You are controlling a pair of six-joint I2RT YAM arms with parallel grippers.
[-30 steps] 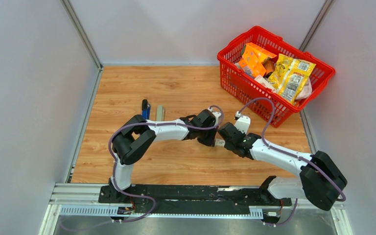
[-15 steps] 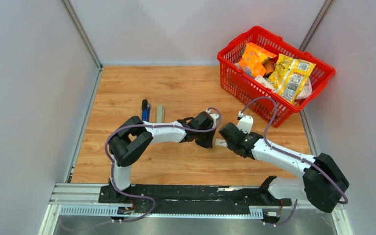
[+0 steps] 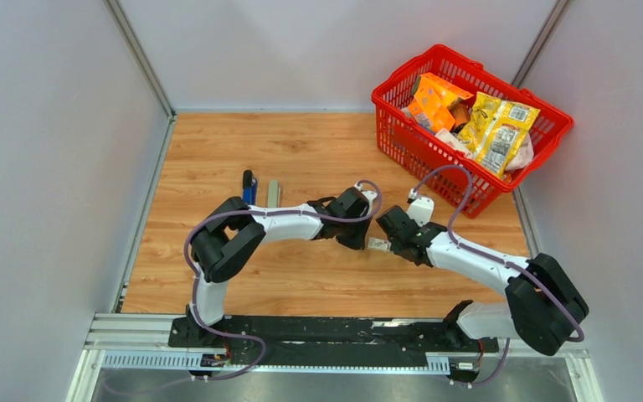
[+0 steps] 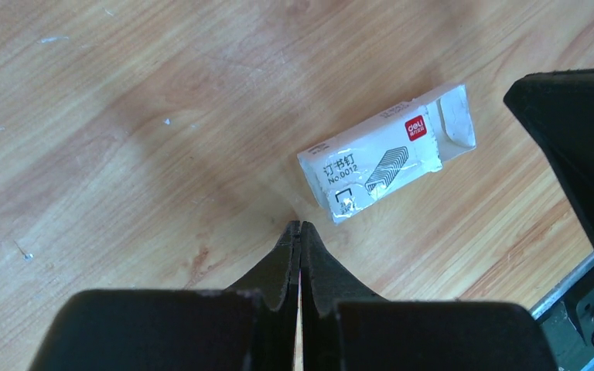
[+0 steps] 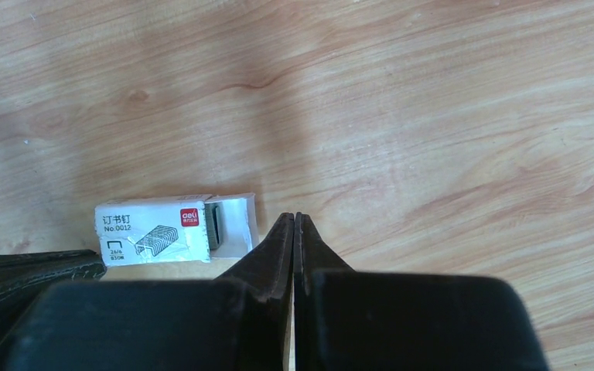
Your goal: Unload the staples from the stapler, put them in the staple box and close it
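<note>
Grippers first: my left gripper [image 4: 300,232] and my right gripper [image 5: 294,224] are both pinched fully closed with nothing between the fingers. The tips hang low over the wooden surface [image 3: 218,151], pointing at each other from either side. A little white staple box [image 4: 383,158] lies flat between them with one end flap open. From the right wrist view I can see a dark grey block of staples [image 5: 213,226] tucked in that open end. Neither gripper touches the box, though both tips are just beside it. My guess is the closed fingers are meant as narrow points for nudging or pinning it, not for grabbing. The stapler [image 3: 249,186], dark with some blue, lies well apart toward the far left, with a grey bar [image 3: 274,193] just beside it. I honestly can't tell if that bar is its pulled-out magazine, or whether any staples are inside the stapler.
</note>
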